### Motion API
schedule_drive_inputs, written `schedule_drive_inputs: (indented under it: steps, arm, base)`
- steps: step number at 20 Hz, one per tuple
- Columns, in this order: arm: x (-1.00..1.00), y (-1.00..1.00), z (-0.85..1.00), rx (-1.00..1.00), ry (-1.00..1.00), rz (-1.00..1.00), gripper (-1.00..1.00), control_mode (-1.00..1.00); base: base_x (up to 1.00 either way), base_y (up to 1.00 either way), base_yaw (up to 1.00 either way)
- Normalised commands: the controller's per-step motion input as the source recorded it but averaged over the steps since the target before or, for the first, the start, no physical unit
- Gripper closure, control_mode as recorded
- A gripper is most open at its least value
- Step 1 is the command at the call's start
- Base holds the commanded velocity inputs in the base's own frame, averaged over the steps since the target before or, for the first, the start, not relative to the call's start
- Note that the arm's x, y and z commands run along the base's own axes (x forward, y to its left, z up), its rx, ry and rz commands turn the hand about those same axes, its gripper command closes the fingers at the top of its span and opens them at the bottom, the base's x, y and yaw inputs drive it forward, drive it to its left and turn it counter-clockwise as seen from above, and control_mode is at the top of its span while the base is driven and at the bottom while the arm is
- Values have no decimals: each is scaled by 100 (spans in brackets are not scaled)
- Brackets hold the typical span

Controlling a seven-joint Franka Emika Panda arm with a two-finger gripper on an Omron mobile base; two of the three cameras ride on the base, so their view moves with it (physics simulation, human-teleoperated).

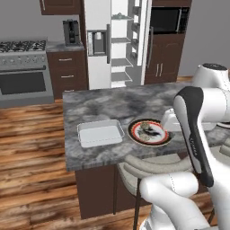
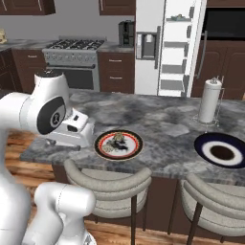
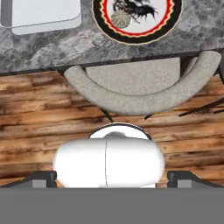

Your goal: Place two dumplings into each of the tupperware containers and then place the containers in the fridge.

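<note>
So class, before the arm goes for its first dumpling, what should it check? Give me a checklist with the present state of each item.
1. Tool open: ok, the tips stand wide apart.
2. Tool empty: ok, nothing sits between the tips.
3. Dumpling ready to pick: ok, it lies on the red-rimmed plate.
4. White tupperware container in place: ok, it sits on the counter beside the plate and looks empty.
5. Tool above the dumpling: not ok, it looks down at the stool, short of the plate.
6. Fridge open: ok, its shelves are exposed.
</note>
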Motion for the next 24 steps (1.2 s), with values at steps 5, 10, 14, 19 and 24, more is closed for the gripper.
schedule_drive_inputs:
  steps: [5, 10, 14, 19, 24]
  arm:
    - [100, 0, -86, 0, 0, 2, -100, -100]
    - [97, -2, -63, 0, 0, 2, -100, -100]
    - [64, -17, -38, 1, 2, 3, -100, -100]
    - [47, -20, -19, 0, 6, 5, -100, -100]
    - [51, -8, -33, 0, 2, 2, -100, -100]
  base:
    - [0, 0, 0]
    - [0, 0, 0]
    - [0, 0, 0]
    - [0, 0, 0]
    - [0, 0, 0]
